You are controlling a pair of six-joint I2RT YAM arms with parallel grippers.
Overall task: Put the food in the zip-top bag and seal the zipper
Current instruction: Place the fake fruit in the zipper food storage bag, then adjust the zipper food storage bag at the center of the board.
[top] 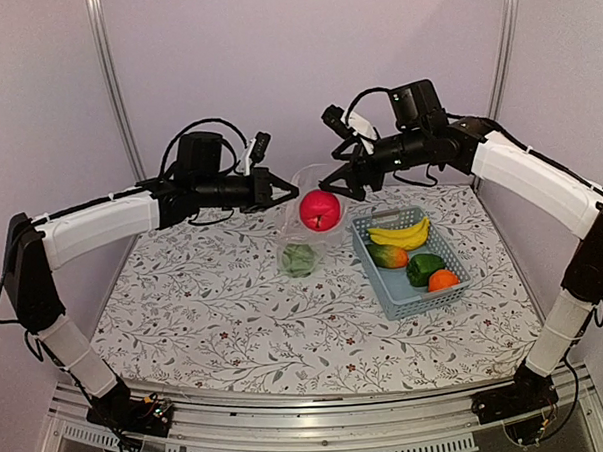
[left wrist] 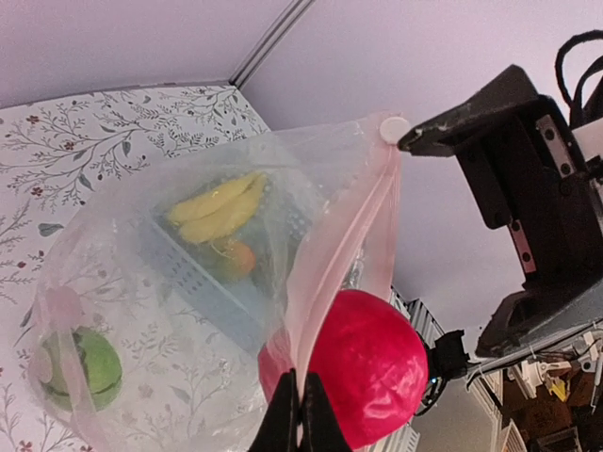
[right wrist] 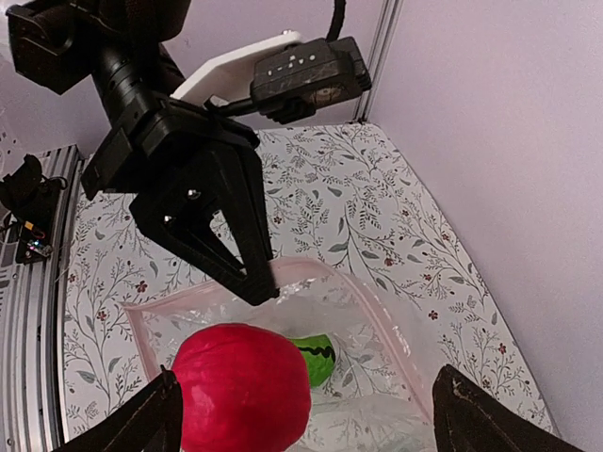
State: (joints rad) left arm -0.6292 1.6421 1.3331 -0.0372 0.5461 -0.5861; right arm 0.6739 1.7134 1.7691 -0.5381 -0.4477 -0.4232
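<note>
1. Clear plastic zip-top bag (top: 290, 228) is held upright over the tabletop (top: 215, 310), its pinkish zipper (left wrist: 332, 252) pinched in the left gripper's (top: 287, 195) shut jaws.
2. Right gripper (top: 348, 184): jaws spread wide, gripping nothing.
3. Pink-red fruit (top: 320, 210) sits at the bag's mouth; green ball (top: 299, 259) lies inside, low down.
4. Bananas (top: 400, 234), mango (top: 388, 255), green pepper (top: 422, 269) and orange (top: 443, 279) lie in the light-blue basket (top: 410, 303).

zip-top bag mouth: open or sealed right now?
Open. In the right wrist view the zipper spreads into a wide loop, left gripper pinching one edge, pink-red fruit at the opening.
</note>
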